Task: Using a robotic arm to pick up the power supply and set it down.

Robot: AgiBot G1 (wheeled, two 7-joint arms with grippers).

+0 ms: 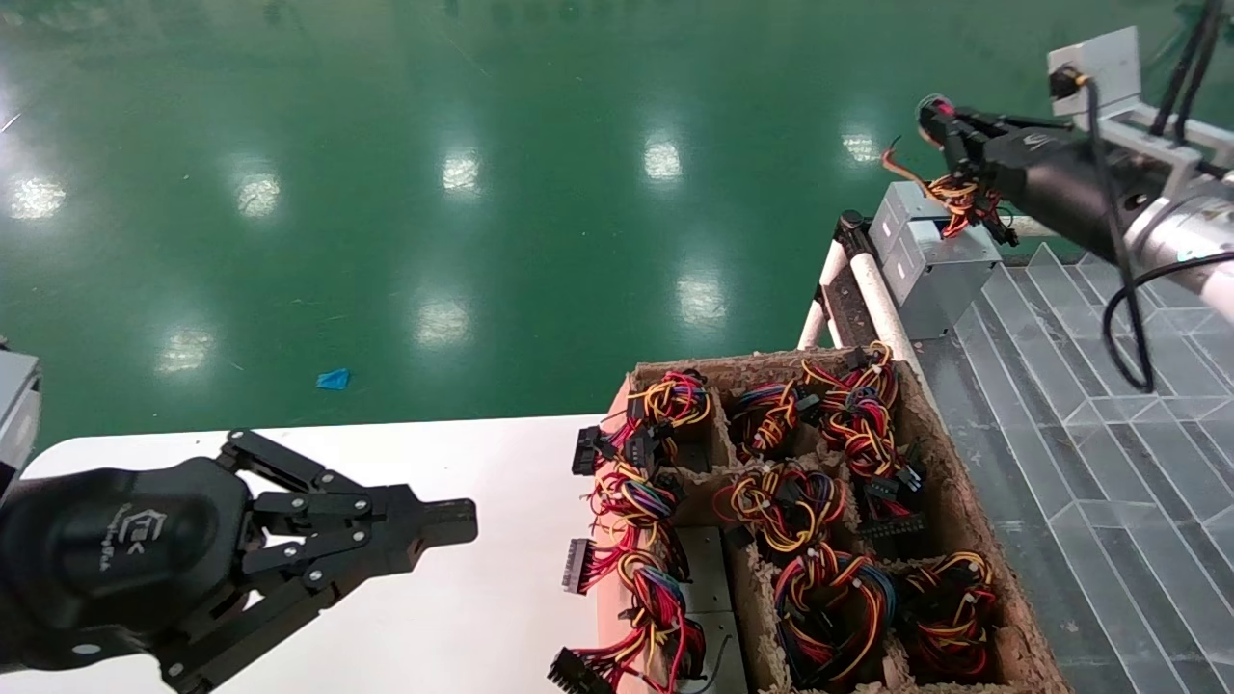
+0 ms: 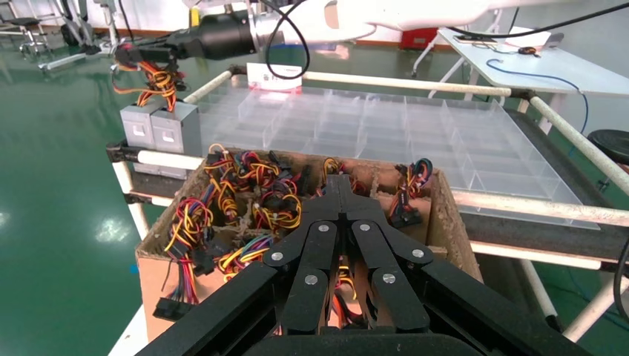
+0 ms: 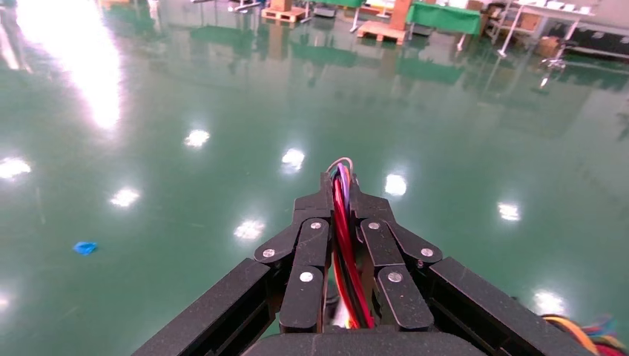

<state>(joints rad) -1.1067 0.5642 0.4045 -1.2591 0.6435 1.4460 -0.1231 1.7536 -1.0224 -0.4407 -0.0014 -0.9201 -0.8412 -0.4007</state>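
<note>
The right gripper (image 1: 950, 130) is clamped on the wire bundle (image 1: 959, 198) only — the power supply (image 1: 940, 265) could slip or swing. The left gripper (image 1: 434, 525), fingers together, idles.

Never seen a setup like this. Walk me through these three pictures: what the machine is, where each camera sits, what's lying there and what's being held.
It is a two-armed robot. The wide picture comes from its head; the other two from cameras on its wrists. The right gripper is shut on a bundle of coloured wires, over two grey power supplies that sit side by side on a clear plastic tray; whether either hangs from those wires is unclear. The left gripper is shut and empty, over a white table. A cardboard crate between them holds more wired units.
</note>
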